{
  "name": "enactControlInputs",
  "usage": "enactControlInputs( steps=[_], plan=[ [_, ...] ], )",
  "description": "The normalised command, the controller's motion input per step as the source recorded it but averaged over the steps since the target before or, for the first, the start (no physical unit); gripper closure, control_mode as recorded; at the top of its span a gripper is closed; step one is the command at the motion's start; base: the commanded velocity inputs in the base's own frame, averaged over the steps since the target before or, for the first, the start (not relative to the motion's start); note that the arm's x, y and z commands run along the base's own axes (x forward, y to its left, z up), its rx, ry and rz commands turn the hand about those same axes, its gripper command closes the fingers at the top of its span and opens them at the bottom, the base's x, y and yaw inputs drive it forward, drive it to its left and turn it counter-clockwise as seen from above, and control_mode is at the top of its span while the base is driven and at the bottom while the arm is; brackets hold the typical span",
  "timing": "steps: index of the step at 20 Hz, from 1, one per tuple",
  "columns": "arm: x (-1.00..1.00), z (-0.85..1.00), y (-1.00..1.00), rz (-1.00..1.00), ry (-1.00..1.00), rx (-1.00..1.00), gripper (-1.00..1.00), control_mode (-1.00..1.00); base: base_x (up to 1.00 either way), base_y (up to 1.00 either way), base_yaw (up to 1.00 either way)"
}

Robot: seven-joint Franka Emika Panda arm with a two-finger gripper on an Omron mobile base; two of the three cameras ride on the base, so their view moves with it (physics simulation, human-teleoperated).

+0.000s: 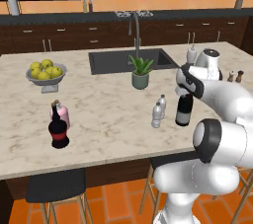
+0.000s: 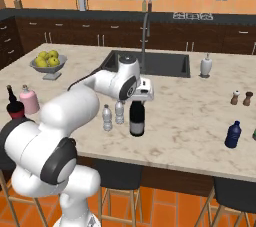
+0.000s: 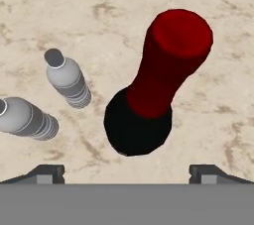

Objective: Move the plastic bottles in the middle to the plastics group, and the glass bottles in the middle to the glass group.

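- The hand (image 3: 127, 172) hangs above the wine bottle (image 3: 156, 80), fingers spread wide, gripping nothing.
- That bottle stands upright mid-counter (image 1: 99, 104).
- Two plastic bottles (image 1: 158, 111) stand just left of it.
- The squat dark bottle (image 1: 58, 127) and pink bottle (image 1: 61, 115) sit far left.

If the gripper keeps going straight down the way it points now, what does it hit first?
Most likely the dark body of the wine bottle, standing upright below the open gripper; the exact gap is unclear.

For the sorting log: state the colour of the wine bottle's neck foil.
Red foil on the wine bottle neck; the hand view shows it best, from above.
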Motion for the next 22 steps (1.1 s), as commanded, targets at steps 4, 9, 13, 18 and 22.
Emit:
enactControlInputs(
  steps=[4,9,13,18,22],
  plan=[
    [0.05,-0.10,-0.02,0.00,-0.03,0.00,-1.00,-1.00,0.00,0.00,0.00],
    [0.26,-0.07,-0.05,-0.01,0.00,0.01,-1.00,-1.00,0.00,0.00,0.00],
    [0.26,-0.04,-0.13,-0.03,0.00,0.06,-1.00,-1.00,0.00,0.00,0.00],
    [0.02,-0.15,0.00,-0.02,0.00,0.01,-1.00,-1.00,0.00,0.00,0.00],
    [0.00,-0.19,0.00,0.00,0.00,0.00,-1.00,-1.00,0.00,0.00,0.00]
  ],
)
